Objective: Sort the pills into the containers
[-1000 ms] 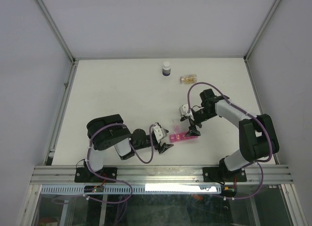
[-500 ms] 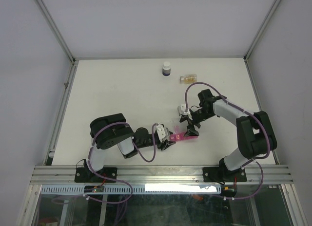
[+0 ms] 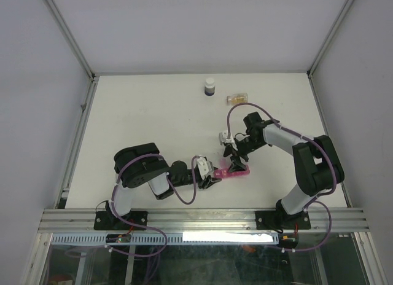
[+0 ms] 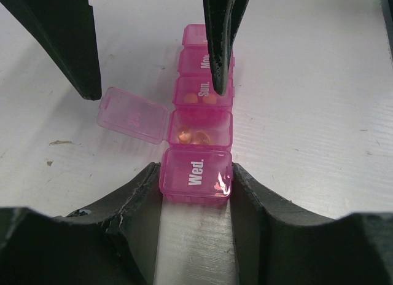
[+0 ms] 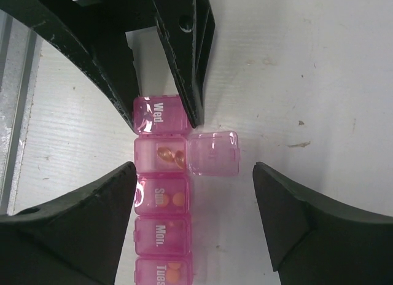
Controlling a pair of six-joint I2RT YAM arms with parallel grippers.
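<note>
Five square compartments of the pink pill organiser [image 4: 190, 91] show in the left wrist view. The strip lies flat on the white table [image 3: 141, 113], close to the near edge and its metal rail [image 3: 202, 220]. The left gripper [image 4: 195, 171] is clamped on the end compartment marked "Wed.", one finger against each side wall. The next compartment stands open with its lid [image 4: 132, 115] flipped flat onto the table beside it. Orange pills [image 4: 191, 136] lie inside, and more show through the "Sun." lid.

The right gripper [image 5: 194, 168] hangs over the strip with its fingers wide apart and holds nothing. One tip is over the "Sun." compartment. The other is out past the free edge of the open lid, with bare table under it.

Much open table stretches left and toward the far wall. There a dark bottle [image 3: 210, 87] stands upright, and a small clear bottle [image 3: 237, 99] lies on its side just beside it, well apart from both grippers.
</note>
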